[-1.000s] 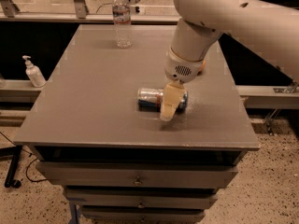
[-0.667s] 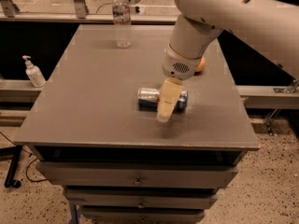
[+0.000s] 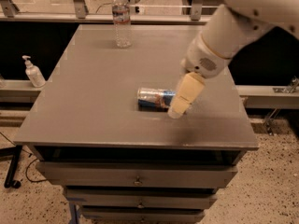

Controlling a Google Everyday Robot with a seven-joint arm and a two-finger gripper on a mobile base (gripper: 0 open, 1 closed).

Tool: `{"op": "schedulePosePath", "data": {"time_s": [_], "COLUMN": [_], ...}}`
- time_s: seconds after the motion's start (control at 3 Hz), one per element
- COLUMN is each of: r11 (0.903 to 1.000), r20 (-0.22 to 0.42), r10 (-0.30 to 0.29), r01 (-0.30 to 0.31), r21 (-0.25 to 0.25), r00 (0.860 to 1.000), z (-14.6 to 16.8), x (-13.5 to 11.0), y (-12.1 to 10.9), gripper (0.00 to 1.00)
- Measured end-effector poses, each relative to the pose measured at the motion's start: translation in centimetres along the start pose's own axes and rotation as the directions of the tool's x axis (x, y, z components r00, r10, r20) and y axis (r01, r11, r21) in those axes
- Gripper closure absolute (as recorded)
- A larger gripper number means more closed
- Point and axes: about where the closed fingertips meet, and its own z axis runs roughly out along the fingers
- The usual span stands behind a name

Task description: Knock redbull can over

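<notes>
The redbull can (image 3: 153, 98) lies on its side near the middle of the grey table (image 3: 93, 101), its blue and silver panels facing up. My gripper (image 3: 180, 104) hangs from the white arm at the can's right end, its cream-coloured fingers (image 3: 184, 94) pointing down in front of that end and hiding part of it.
A clear plastic water bottle (image 3: 122, 20) stands upright at the table's far edge. A white pump bottle (image 3: 33, 72) stands on a ledge to the left of the table. Drawers (image 3: 135, 176) sit under the tabletop.
The arm has shifted slightly; the can lies on its side in all frames and has not visibly moved.
</notes>
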Motion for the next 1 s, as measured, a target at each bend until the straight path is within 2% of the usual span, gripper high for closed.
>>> {"op": "schedulePosePath", "data": {"time_s": [0.33, 0.67, 1.0], "r11": [0.9919, 0.9699, 0.9605], "r20": [0.187, 0.363, 0.439], "r10": [0.091, 0.126, 0.143], "r01": [-0.106, -0.192, -0.231], "r21": [0.07, 0.15, 0.155], "r00": [0.978, 0.923, 0.887], "z": [-4.9, -9.2, -11.3], "x": [3.1, 6.6, 7.4], "y": [0.2, -0.6, 0.2], "gripper": [0.0, 0.0, 0.0]}}
